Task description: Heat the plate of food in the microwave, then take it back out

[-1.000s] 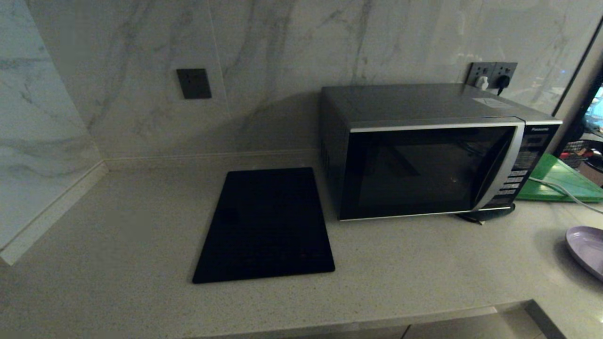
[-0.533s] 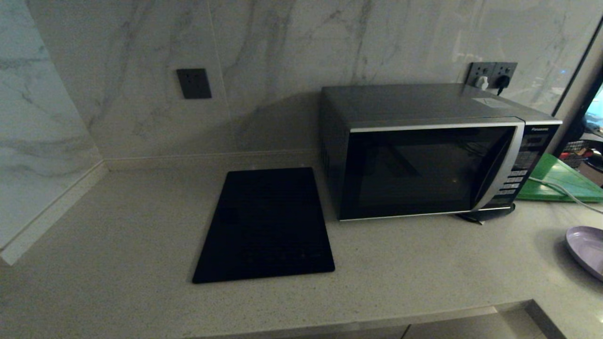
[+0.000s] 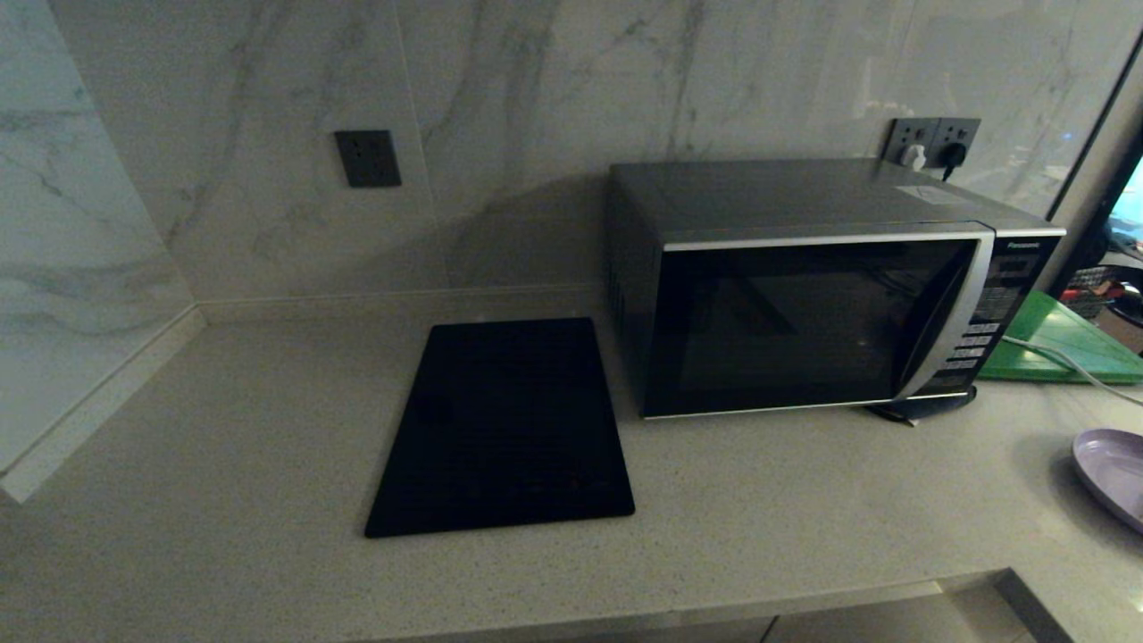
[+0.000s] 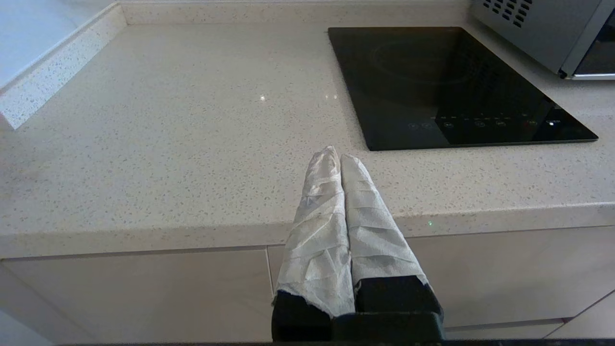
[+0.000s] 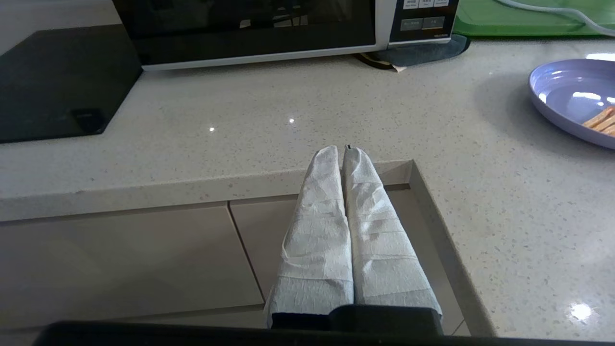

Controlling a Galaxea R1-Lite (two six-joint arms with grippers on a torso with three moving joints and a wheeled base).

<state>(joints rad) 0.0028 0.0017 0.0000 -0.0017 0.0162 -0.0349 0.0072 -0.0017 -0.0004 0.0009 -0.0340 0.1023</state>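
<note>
Right now we hold both grippers low in front of the counter (image 3: 759, 527) edge, empty. Our left gripper (image 4: 340, 156) has its wrapped fingers pressed together, and so does our right gripper (image 5: 344, 151). The plate of food (image 5: 571, 101) sits on the counter off to our right, well apart from the microwave (image 3: 813, 295), whose door is closed. We judge the right arm the nearer one: the plate lies forward and to the right of that hand, while the microwave stands ahead and a little left of it, beside the black slab (image 3: 504, 429).
</note>
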